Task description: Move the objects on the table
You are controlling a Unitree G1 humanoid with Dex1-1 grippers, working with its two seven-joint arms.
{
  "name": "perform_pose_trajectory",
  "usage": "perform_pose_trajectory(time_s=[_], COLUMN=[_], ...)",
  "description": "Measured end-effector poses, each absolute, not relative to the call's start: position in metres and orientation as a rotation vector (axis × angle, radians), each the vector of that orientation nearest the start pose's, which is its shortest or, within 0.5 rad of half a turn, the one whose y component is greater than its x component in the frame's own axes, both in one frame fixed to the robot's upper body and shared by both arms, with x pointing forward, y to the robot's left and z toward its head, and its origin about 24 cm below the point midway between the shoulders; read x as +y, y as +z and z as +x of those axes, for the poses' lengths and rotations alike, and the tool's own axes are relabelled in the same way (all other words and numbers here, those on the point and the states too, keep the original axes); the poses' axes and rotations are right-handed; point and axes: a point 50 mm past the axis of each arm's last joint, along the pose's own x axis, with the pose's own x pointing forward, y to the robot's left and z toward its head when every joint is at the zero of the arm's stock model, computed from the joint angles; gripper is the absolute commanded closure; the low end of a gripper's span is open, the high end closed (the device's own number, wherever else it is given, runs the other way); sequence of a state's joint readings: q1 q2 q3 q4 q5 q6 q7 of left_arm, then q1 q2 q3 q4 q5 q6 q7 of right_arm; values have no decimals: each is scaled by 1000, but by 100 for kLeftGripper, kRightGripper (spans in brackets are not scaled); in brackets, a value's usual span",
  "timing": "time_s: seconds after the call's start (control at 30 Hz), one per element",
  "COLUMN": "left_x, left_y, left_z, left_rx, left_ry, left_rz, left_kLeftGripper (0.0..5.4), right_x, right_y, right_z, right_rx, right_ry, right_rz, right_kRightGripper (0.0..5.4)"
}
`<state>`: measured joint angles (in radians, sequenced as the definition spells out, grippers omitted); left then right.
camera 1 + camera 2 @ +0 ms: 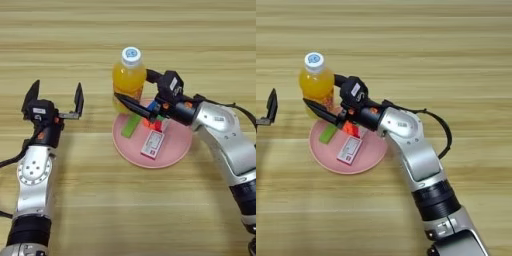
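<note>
The right tool [134,91] has its two black fingers set either side of the orange-juice bottle [129,75], which it holds upright in the air at the pink plate's [172,150] 11 o'clock rim. On the plate lie the green bar [131,126] at 9 o'clock, the card box [153,144] near centre, and the puzzle cube [156,123], partly hidden by the tool. The left tool [55,97], fingers spread apart, hovers over the tabletop [125,210] at the bottle's 9 o'clock. The left eye view shows both its fingers; the right eye view shows only one.
</note>
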<state>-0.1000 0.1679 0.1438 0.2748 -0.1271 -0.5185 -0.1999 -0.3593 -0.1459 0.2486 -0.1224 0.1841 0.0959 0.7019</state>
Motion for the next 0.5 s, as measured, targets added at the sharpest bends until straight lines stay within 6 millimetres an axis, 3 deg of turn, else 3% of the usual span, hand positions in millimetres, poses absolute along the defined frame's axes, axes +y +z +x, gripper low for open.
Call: perform_pose_trajectory(time_s=[0.5], left_x=[197], left_y=[67], left_z=[254], left_rx=[-372], left_ry=[-197], left_rz=[51], left_kLeftGripper=[0], right_x=[-86], right_y=[132], right_z=[278], right_rx=[-261], right_ry=[952], right_rz=[-159], right_kRightGripper=[205])
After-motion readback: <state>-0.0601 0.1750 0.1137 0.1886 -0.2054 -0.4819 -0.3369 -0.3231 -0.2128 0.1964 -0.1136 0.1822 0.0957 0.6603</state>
